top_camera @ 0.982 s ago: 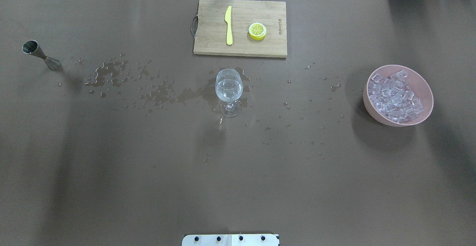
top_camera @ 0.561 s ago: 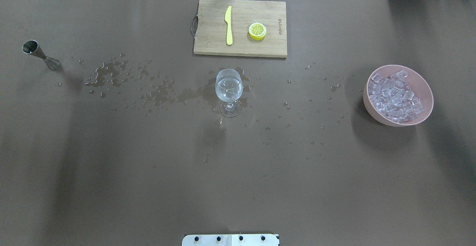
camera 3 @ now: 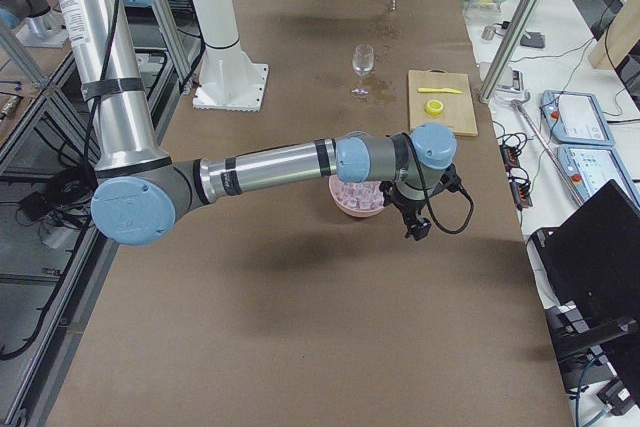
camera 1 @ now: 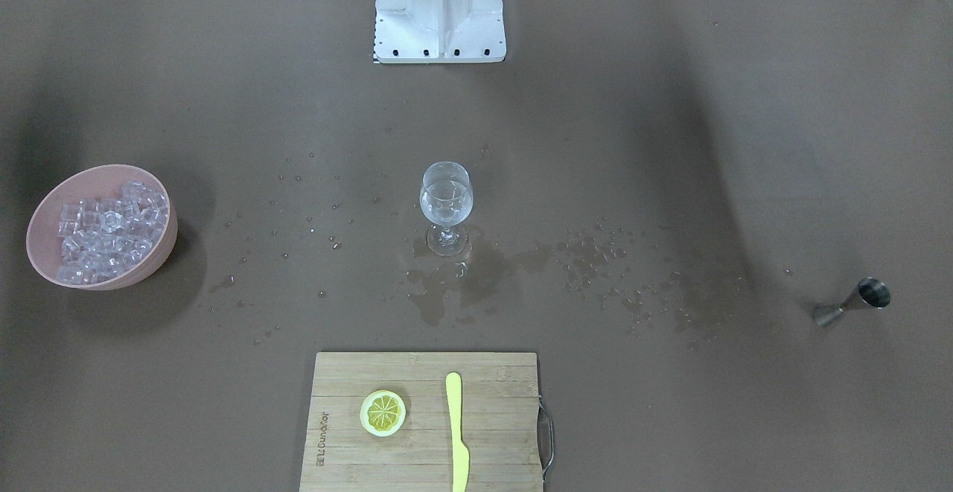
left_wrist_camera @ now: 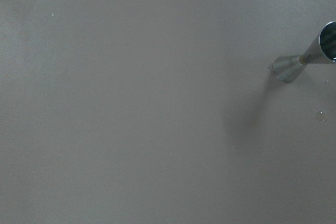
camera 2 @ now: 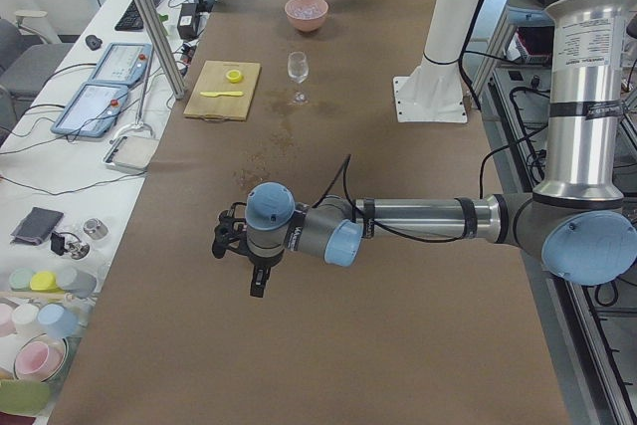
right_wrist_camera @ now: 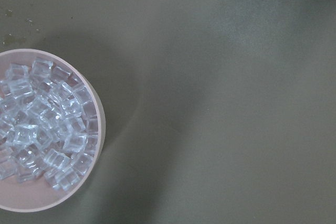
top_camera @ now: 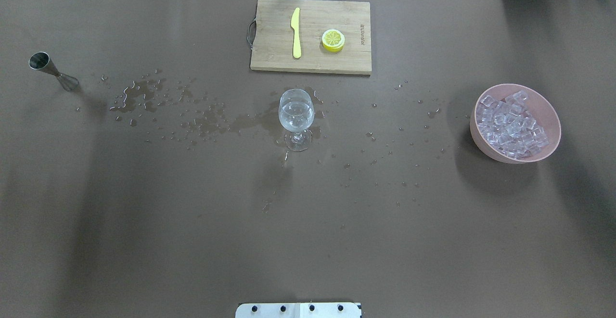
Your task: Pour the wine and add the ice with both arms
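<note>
Wine [top_camera: 295, 120]: small amount, clear, in the glass [top_camera: 296, 97]. The glass stands upright mid-table, in line with the white base [top_camera: 298, 310] and just on the robot's side of the board [top_camera: 332, 63].

Ice [top_camera: 511, 126]: a heap of clear cubes in the pink bowl [top_camera: 551, 116], on the robot's right side of the table [top_camera: 308, 222], well apart from the glass.

Steel jigger [top_camera: 50, 69] stands upright at the far left of the table, well apart from the glass. Wet patches and droplets [top_camera: 144, 94] spread between jigger and glass. A puddle touches the glass foot, and sparser drops run toward the bowl.

On the board lie a yellow knife [top_camera: 295, 31] and a lemon slice [top_camera: 333, 40], apart from each other, with the knife nearer the handle end.

Left arm [camera 2: 418, 218] reaches out level over the table's left end. Left tool [camera 2: 257, 286] points down, clear of the surface. It is seen only from the side, but it is open. The left wrist view shows bare table with the jigger at the right edge.

Right arm [camera 3: 270, 162] stretches out level at the other end. Right tool [camera 3: 416, 227] points down, up above the table near the bowl, and overlaps the bowl's rim in the side view. It too shows only from the side, but it is open. The right wrist view looks down on the bowl of ice at lower left, bare table beside it.
</note>
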### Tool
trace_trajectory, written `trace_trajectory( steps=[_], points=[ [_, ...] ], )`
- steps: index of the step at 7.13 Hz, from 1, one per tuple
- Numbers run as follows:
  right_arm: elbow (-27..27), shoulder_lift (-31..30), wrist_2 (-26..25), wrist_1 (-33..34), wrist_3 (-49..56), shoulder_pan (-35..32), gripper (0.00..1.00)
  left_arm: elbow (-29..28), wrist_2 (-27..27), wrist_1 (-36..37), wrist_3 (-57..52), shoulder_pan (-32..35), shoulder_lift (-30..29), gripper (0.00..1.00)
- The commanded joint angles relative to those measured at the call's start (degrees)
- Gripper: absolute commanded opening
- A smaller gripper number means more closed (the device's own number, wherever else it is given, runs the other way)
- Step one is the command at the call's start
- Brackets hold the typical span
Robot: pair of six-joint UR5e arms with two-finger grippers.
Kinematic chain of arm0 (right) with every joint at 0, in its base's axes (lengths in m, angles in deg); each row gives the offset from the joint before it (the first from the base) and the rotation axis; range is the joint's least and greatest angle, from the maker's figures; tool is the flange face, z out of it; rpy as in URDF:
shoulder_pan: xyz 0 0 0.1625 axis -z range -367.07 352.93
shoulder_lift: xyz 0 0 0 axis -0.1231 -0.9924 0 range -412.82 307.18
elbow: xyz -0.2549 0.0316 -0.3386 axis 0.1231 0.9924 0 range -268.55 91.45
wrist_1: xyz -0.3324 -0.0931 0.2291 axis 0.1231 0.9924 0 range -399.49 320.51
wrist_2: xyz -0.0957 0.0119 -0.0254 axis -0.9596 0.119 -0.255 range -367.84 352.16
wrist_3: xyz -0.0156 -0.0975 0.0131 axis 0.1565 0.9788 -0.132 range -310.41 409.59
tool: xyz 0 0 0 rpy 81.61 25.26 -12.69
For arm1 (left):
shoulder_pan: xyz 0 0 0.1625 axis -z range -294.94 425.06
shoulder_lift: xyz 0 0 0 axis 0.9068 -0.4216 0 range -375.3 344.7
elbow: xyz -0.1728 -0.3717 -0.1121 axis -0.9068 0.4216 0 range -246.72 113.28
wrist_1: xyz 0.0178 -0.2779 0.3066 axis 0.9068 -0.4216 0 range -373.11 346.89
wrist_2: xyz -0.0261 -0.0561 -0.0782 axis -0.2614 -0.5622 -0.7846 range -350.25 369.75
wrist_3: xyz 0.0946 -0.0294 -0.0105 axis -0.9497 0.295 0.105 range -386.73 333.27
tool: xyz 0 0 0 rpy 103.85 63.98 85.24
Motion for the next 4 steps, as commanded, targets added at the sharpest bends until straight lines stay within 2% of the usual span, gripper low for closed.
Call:
trace_trajectory(
  steps=[1, 2, 4],
  points=[
    [0.0, -0.1, 0.0, 0.1, -0.1, 0.0, 1.0, -1.4, -2.4, -6.7, 0.0, -0.1, 0.1, 0.98],
    [0.1, -0.1, 0.3, 0.1, -0.1, 0.0, 1.0, -2.3, -1.8, -13.1, 0.1, -0.3, 0.1, 0.98],
    [0.0, -0.1, 0.4, 0.0, -0.2, 0.0, 1.0, -3.3, -1.7, -15.8, 0.3, -1.9, -0.7, 0.98]
  ],
)
